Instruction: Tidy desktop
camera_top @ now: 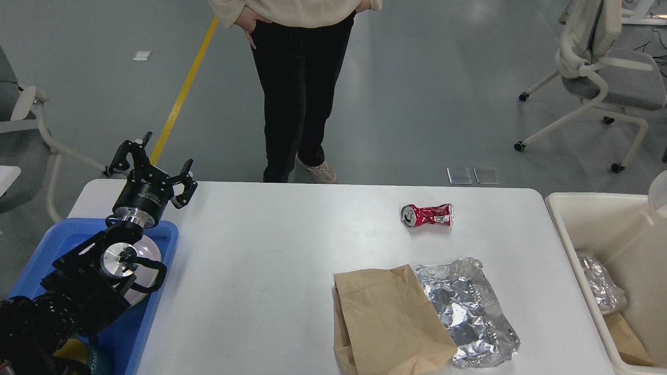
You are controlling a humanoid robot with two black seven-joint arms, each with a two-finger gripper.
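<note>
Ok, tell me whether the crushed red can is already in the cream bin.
No, the can lies on the desktop, left of the bin.

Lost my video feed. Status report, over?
Left pincer open, empty, at desk's far-left corner. Right pincer out of view. Desktop holds can, paper bag, foil. Nothing blocking them.

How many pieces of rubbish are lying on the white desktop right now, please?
3: a crushed red can toward the far side, a brown paper bag at the near edge, crumpled foil touching its right side.
</note>
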